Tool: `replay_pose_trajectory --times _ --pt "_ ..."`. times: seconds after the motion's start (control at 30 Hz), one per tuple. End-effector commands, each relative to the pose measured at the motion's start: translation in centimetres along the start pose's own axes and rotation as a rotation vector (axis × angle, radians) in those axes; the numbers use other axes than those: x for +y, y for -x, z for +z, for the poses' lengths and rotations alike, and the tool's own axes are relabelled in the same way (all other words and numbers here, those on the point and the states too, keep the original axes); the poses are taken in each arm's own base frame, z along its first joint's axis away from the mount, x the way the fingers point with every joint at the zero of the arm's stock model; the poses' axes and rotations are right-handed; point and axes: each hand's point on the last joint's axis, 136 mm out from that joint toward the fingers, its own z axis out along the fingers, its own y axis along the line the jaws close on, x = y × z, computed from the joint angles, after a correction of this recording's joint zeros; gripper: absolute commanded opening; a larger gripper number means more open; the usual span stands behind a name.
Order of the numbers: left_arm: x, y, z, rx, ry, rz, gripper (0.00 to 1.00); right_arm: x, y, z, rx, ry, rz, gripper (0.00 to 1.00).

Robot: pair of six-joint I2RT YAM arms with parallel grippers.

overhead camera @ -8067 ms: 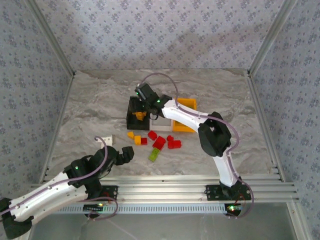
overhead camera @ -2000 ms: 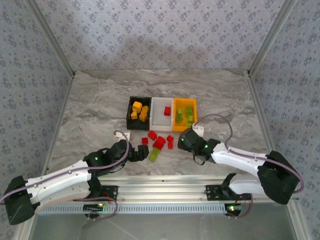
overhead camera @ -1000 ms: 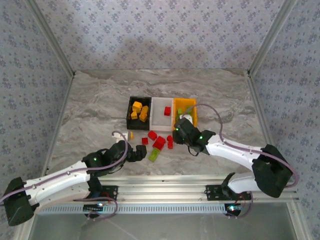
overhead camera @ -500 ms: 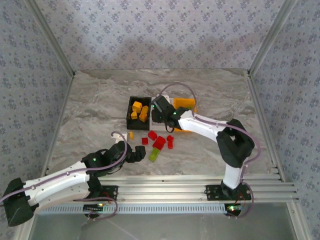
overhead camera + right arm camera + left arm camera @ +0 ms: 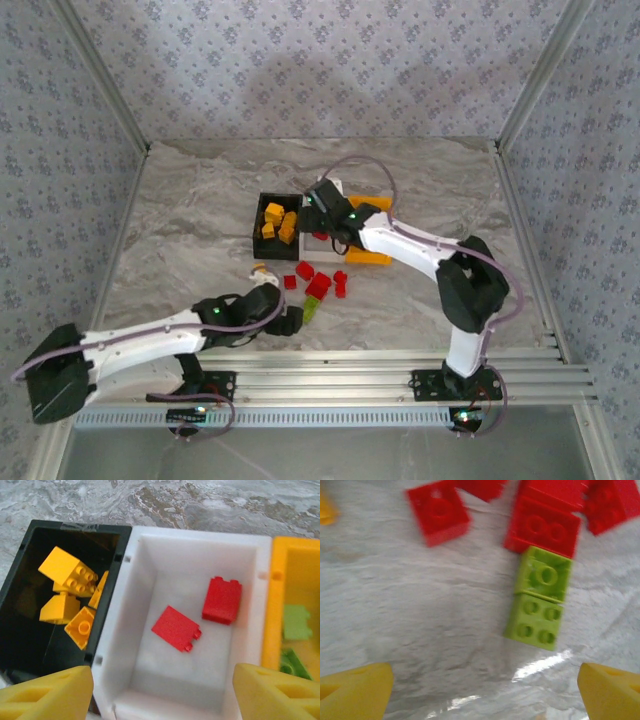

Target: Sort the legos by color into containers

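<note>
The lime green bricks [image 5: 540, 600] lay end to end on the tabletop [image 5: 420, 605], touching each other, the far one butted against a red brick [image 5: 543, 525]. They looked light, rigid and smooth-sided, and likely to skid on the polished stone if nudged. The best hold would be across two flat opposite side walls, not over the studs. The left end effector [image 5: 482, 692] hung released, its yellow fingers [image 5: 355, 690] spread wide. The green bricks sat ahead of the gap, toward the right finger and not yet between the two. The right end effector [image 5: 162, 695] hovered over the white bin [image 5: 200, 535], also released and carrying nothing. Two red bricks [image 5: 222, 600] lay inside that bin. The black bin [image 5: 75, 526] held orange-yellow bricks [image 5: 65, 570], and the orange bin [image 5: 274, 605] held more green bricks [image 5: 295, 622].
</note>
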Motion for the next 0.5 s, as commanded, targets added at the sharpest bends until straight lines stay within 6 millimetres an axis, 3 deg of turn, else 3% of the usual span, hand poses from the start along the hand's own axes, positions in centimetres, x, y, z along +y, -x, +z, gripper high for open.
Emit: replay_pose_trajectory --times 0.0,0.1,0.27,0.47 --pt "-2.8 0.8 0.4 0.0 -0.01 0.122 0.9 -1.3 -0.5 -2.3 -0.047 0.005 0.051 0.76" --pt "-3.3 0.3 2.1 0.043 0.035 0.165 0.84 -2.5 -1.6 -3.6 -0.058 0.007 0.066 0.76" --pt "-2.4 0.0 4.1 0.077 0.144 0.202 0.68 -3.7 -2.5 -5.6 -0.084 0.009 0.098 0.77" --pt "-1.8 -0.1 5.8 0.093 0.18 0.21 0.65 -4.6 -2.9 -7.2 -0.114 0.016 0.112 0.77"
